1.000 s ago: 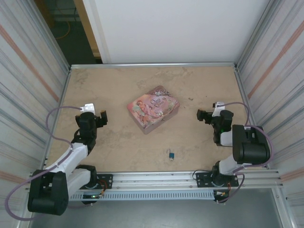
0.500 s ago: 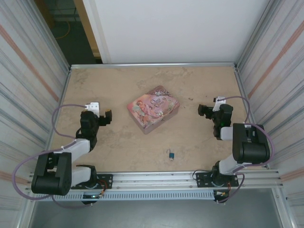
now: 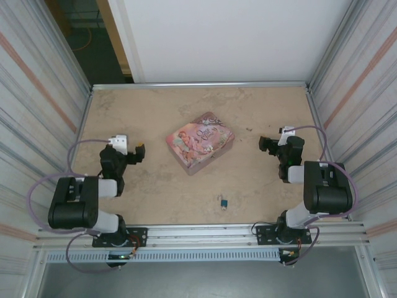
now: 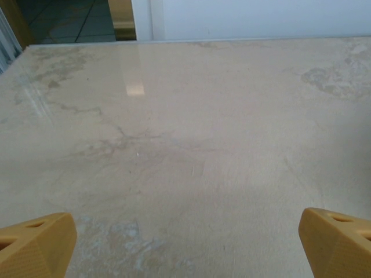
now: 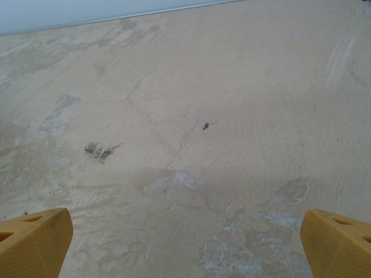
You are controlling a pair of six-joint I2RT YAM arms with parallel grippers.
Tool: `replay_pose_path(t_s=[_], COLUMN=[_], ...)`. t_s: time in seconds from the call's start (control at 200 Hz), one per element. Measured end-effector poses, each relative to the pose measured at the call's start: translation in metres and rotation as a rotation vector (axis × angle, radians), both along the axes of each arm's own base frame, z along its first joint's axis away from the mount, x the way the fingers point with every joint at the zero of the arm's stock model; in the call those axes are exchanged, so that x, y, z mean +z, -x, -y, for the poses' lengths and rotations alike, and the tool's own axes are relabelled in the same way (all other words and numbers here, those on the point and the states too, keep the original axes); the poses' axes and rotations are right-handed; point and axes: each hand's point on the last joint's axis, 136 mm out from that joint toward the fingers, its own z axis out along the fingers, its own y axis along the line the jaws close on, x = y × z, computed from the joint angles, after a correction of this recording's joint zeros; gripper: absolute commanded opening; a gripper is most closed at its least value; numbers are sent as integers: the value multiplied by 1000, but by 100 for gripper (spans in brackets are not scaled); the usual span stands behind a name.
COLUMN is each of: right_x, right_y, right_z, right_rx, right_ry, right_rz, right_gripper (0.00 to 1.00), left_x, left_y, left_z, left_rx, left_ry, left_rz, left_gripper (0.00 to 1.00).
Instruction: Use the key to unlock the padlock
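Both pincers stand fully spread and hold nothing. Left gripper (image 3: 139, 150): jaws wide apart, poised over bare tabletop, and in its wrist view the orange fingertips (image 4: 35, 243) sit at the lower corners with only pale surface between them. Right gripper (image 3: 266, 147): the same condition, its orange fingertips (image 5: 33, 240) equally far apart over bare, scuffed surface.

The padlock (image 3: 223, 202) lies flat on the table (image 3: 155, 112), close to the near edge, at roughly 6 o'clock on the work surface and slightly right of centre. Its blue body is visible. Its shackle and any key with it are too small to make out. Nothing touches it.

From the padlock, the pink tin box (image 3: 200, 141) lies at 11 o'clock, well apart, closed, turned at an angle at the middle of the table. The right gripper is at 1 o'clock from the padlock and the left gripper at 10 o'clock, both well clear of it. Relative to the tin, the left gripper is at 9 o'clock and the right at 3 o'clock, each pointing toward the back of the table without contact.

The right wrist view shows a dark speck (image 5: 206, 125) and a grey smudge (image 5: 102, 150) on the tabletop ahead of the fingers. Ribbed metal walls (image 3: 43, 93) close the table at 9 and 3 o'clock, and a white panel (image 3: 229, 37) stands at 12 o'clock.
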Motion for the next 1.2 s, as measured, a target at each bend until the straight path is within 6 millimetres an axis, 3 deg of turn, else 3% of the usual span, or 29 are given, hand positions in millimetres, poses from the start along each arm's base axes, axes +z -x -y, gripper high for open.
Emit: replay_pose_path(t_s=[0.155, 0.421, 0.671, 1.197], right_x=[0, -1, -2, -2], right_y=[0, 1, 1, 1], right_z=[0, 1, 2, 2], right_rx=[0, -7, -14, -17], right_ry=[0, 3, 7, 10], right_rz=[0, -6, -7, -8], right_gripper=[99, 99, 99, 99], left_x=[-14, 16, 2, -4], left_y=[3, -36, -31, -29], left_z=[0, 1, 0, 3], left_rx=[4, 29, 37, 38], left_ry=[9, 2, -4, -20], left_rz=[-21, -1, -65, -90], left_gripper=[99, 99, 99, 99])
